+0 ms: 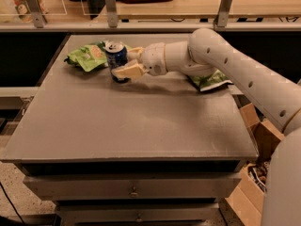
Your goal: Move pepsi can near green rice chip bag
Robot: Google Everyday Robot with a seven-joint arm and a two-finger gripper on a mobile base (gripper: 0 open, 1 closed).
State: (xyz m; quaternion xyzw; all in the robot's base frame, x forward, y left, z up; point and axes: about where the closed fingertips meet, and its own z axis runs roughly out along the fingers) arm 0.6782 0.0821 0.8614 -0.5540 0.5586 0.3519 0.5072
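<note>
**Can clamped in the gripper, right next to the chip bag**

So the gripper (123, 63) has its two tan fingers (130, 71) closed around the can (114, 55), one on the near side and one on the far side, only as wide apart as the can itself. The can is upright, silver top and tab showing. Can't really tell if its base is sitting on the table (131, 126) or just a hair off it; there's a dark shadow right under it.

The chip bag (87, 56) lies flat just left of the can, its edge looking like it touches or tucks slightly behind it. The arm (221, 60) comes in from the can's right. Well to the right of the can, a green bag (210, 81) pokes out from under the arm. Further right of the can, off the table, are cardboard boxes (263, 133).
</note>
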